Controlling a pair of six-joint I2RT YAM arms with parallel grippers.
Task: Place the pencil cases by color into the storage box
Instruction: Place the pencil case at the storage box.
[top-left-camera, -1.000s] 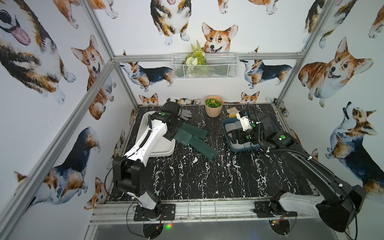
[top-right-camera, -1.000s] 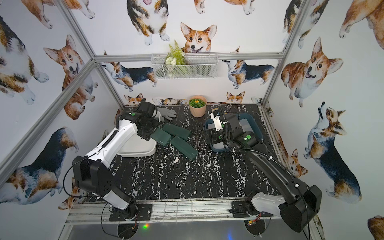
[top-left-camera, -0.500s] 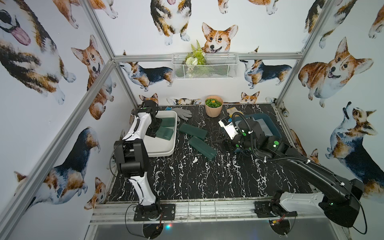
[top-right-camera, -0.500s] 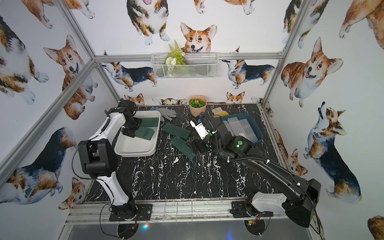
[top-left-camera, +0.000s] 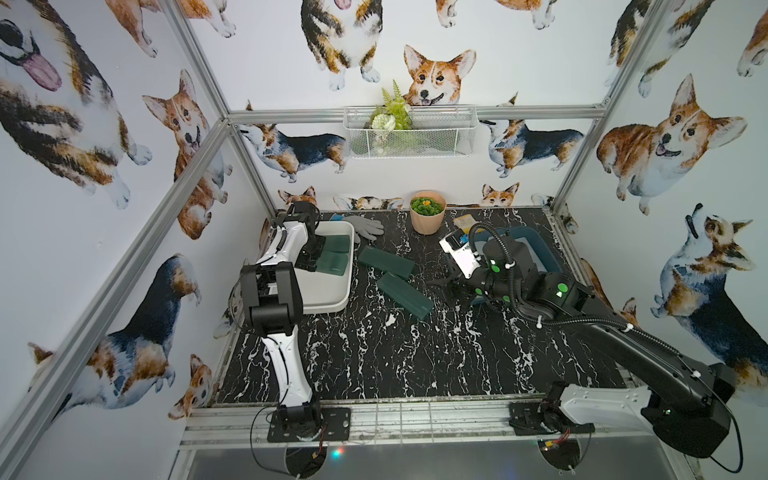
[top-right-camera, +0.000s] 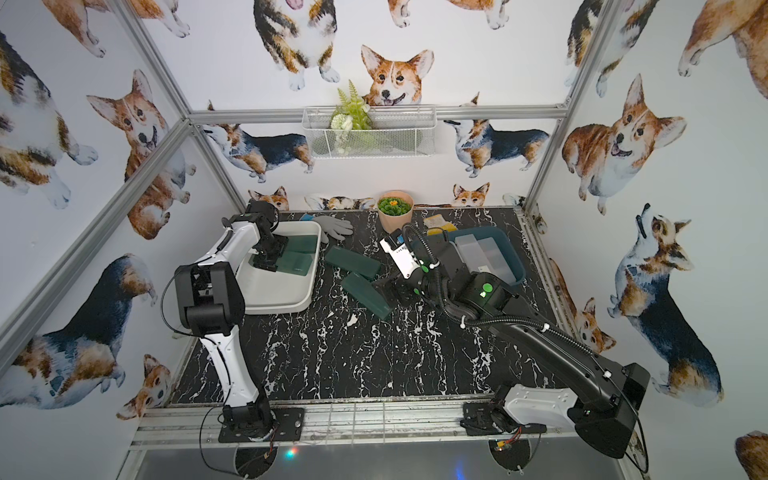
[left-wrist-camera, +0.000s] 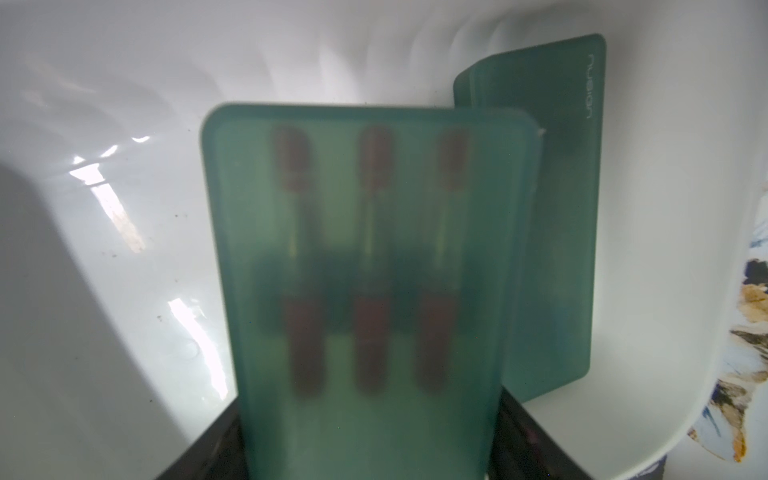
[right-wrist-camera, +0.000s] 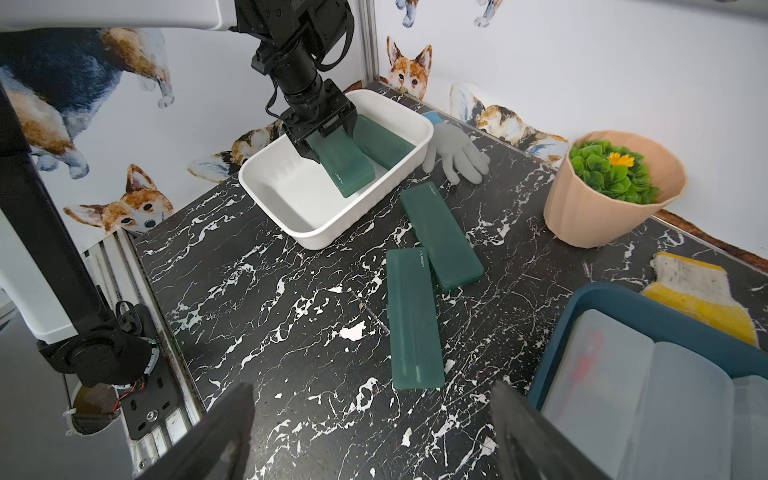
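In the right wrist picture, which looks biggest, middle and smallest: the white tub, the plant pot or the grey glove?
Largest: white tub.
Middle: plant pot.
Smallest: grey glove.

We see corgi-print walls (top-left-camera: 540, 62) on three sides. A wire basket (top-left-camera: 436, 137) hangs far, above the black marbled tabletop (top-left-camera: 395, 357).

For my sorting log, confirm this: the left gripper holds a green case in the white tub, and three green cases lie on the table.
Not three: two green cases lie on the table, clear in the right wrist view. The left gripper does hold a green case in the white tub.
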